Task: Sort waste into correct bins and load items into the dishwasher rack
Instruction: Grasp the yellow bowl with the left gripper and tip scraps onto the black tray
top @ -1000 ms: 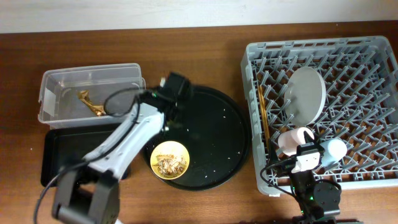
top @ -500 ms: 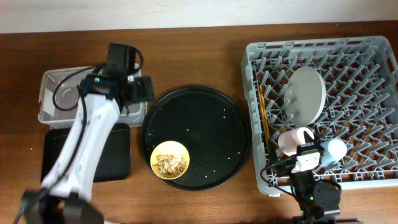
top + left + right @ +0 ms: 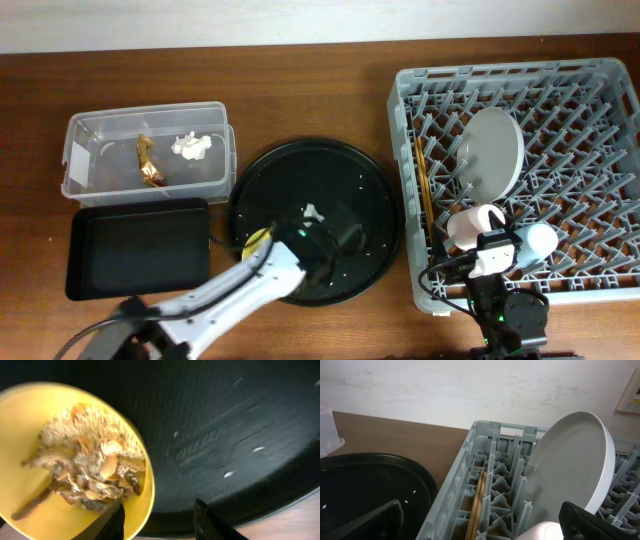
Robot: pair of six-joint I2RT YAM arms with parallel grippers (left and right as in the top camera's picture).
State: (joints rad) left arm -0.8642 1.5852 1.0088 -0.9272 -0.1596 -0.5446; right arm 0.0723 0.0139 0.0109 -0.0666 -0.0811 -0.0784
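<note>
My left arm (image 3: 215, 295) reaches from the near-left edge of the surface (image 3: 300, 90) slantwise up and to the right, its wrist low over the near-left part of the round black tray (image 3: 350, 200). My left pincer (image 3: 159, 521) points down, partly open and holding nothing. One finger (image 3: 114, 525) hangs over the inside of the yellow bowl (image 3: 20, 460), the other (image 3: 210, 522) over bare tray, so the bowl's rim lies between them. I cannot tell whether either finger touches it. The bowl sits on the round tray and holds the beige food scraps (image 3: 90, 465). From overhead only a sliver of yellow shows beside my wrist.

The clear tub (image 3: 90, 130) stands at the far left with the foil wrapper (image 3: 150, 163) and the white tissue (image 3: 193, 147) inside, a little apart from each other. The flat black tray (image 3: 138, 247) lies just in front of the tub.

My right arm (image 3: 500, 300) is folded at the near edge of the rack (image 3: 590, 110), its wrist tilted up and looking across the rack. My right pincer (image 3: 480, 510) is spread wide with nothing between its fingers. The plate (image 3: 570, 460) leans on edge among the pegs. The chopsticks (image 3: 477, 500) lie along the rack's left side, and the pink cup (image 3: 475, 225) sits near the front, just beside my right wrist.
</note>
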